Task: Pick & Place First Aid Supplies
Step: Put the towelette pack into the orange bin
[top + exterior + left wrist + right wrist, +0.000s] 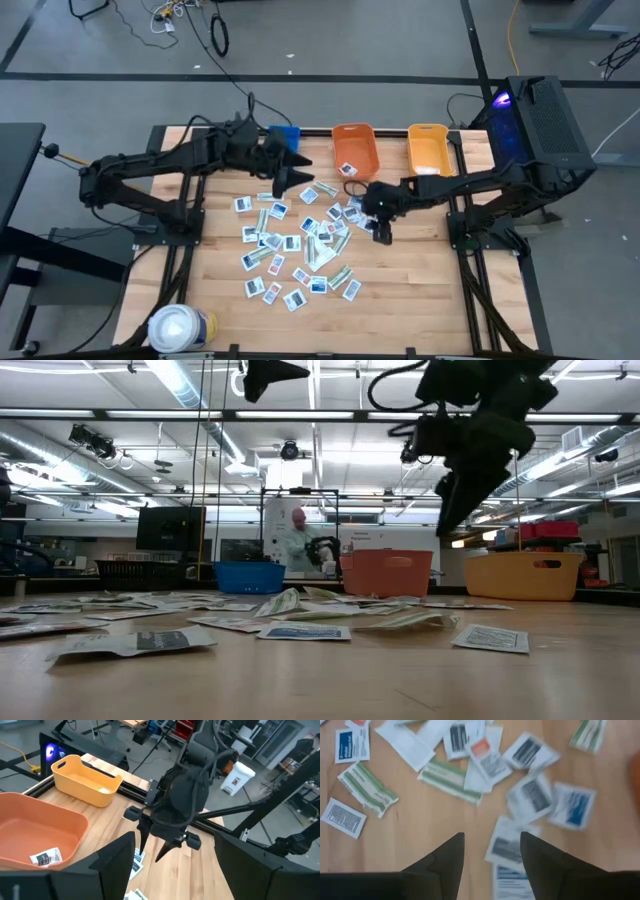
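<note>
The first aid packets (295,245) lie flat and scattered over the middle of the table, white with blue or red print, among some pale greenish strips (367,787). My right gripper (383,232) hangs open above the right edge of that scatter, fingers pointing down; the wrist view (491,835) shows packets below the gap and the low view (450,520) shows it well clear of the table. My left gripper (300,172) waits open and raised near the blue bin (284,134), holding nothing. One packet (46,857) lies inside the orange bin (356,150).
Blue, orange and yellow bins (430,148) stand in a row along the far edge. A large white-lidded tub (180,328) sits at the near left corner. Bare wood shows to the right of the packets and along the near edge. A person (297,540) is in the room beyond the table.
</note>
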